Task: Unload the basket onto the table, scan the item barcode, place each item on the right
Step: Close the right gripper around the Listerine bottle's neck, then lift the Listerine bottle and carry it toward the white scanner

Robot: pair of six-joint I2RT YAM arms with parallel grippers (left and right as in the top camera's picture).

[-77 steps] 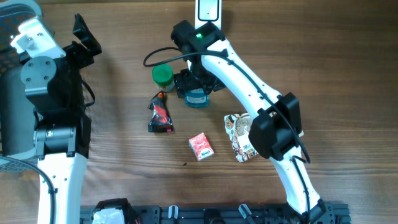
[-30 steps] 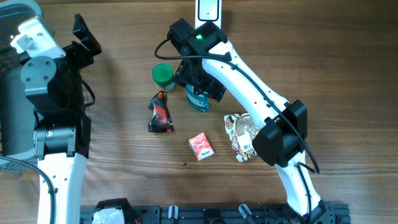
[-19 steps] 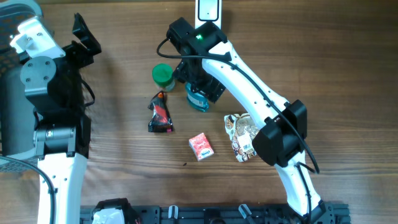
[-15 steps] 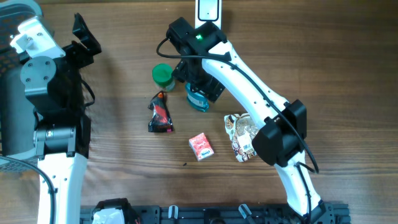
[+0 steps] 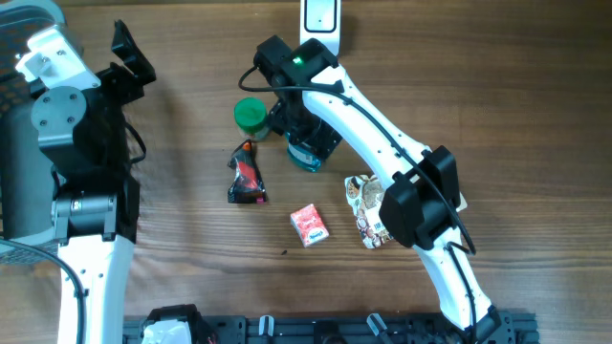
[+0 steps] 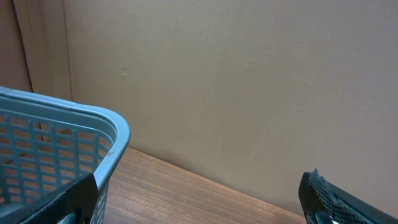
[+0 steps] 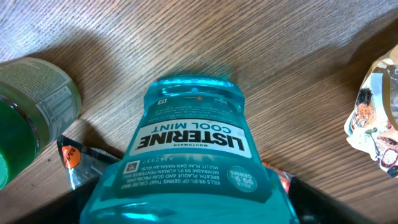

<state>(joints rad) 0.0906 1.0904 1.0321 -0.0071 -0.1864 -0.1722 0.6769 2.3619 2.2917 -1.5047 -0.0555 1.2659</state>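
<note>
Bottle: teal Listerine Cool Mint bottle near the middle of the table, under the right arm's wrist; its label faces the wrist camera, with the print upside down there.
Right gripper: the jaws stand one on each side of the bottle's wide body. I cannot tell whether they press on it or only flank it.
Left gripper: released, jaws wide apart with nothing between them, at the table's left side and well apart from the items.
Jar: green lid, just beside the bottle on its left in the overhead view.
Wrapper: black and red, below the jar and near the bottle.
Box: small and red, lying apart from the bottle.
Packet: patterned and crumpled, partly under the right arm.
White device: at the far edge of the table, beyond the bottle.
Basket: blue mesh, seen in the left wrist view.
</note>
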